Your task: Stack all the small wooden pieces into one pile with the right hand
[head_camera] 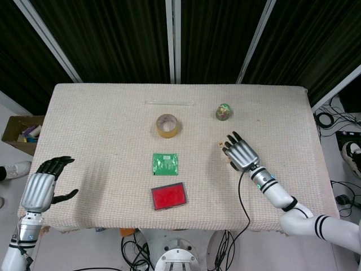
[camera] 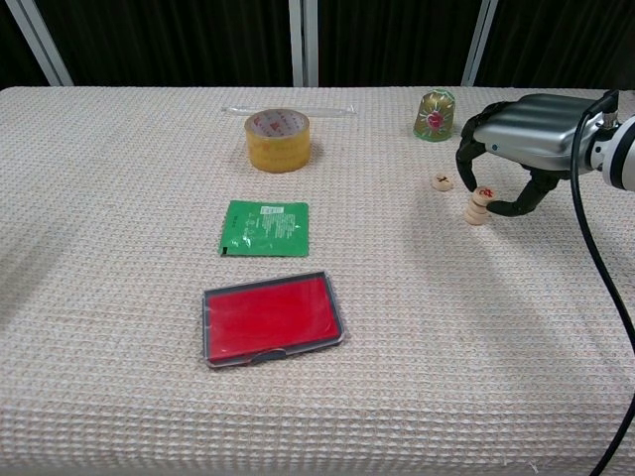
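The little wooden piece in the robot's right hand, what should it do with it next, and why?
Probably lower it a touch and let go. In the chest view the right hand holds the wooden piece right over the small pile, so it looks lined up. Then the lone piece beside the pile is left to fetch.

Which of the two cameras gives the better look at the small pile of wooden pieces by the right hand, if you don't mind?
The chest view: the pile of wooden pieces shows side-on under the right hand, with one piece at its fingertips. In the head view, the hand covers nearly all of the pile.
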Motion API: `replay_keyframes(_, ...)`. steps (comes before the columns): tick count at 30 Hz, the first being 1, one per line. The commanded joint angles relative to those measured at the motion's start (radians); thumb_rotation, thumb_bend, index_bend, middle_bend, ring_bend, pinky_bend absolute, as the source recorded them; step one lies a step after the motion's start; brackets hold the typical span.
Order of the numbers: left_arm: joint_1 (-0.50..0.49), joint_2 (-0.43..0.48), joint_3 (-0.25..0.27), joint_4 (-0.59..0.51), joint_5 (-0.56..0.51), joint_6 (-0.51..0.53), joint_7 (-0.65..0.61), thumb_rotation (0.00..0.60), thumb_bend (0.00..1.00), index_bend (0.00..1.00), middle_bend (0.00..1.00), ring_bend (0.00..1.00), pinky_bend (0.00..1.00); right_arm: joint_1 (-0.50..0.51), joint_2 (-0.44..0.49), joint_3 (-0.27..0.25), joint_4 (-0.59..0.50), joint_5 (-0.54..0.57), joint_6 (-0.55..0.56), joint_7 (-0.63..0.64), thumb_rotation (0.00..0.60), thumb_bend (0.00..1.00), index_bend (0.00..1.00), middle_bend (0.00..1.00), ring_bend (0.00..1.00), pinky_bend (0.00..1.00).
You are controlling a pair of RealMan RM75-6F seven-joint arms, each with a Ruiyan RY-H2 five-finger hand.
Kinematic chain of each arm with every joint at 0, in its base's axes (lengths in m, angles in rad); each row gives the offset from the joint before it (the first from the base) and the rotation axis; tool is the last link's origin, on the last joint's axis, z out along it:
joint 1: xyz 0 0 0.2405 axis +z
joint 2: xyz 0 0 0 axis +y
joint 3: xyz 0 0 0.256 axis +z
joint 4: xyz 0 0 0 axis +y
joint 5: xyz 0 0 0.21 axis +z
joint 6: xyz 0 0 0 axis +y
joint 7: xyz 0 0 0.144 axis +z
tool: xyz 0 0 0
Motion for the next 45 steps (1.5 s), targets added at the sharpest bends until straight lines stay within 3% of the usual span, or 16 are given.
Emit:
replay_keyframes(1,0.001,-0.001,0.0,0.001,0.001,0.0,-0.001,0.6,0.0,0.22,0.2,0.18,0.23,0.001,0.0,-0.002,-0.002,0.005,0.003,-0.005,0.6,0.34,0.51,0.32,0.09,0.12)
replay_keyframes(45,-0.002,-0.002,0.0,0.005,-0.001,-0.01,-0.007,0.6,0.0,0.22,0.2,0.18,0.23,-0.002,-0.013,-0.026,0.012,0.018,0.033,-0.017,0.6,0.34,0.38,0.3,0.09,0.12)
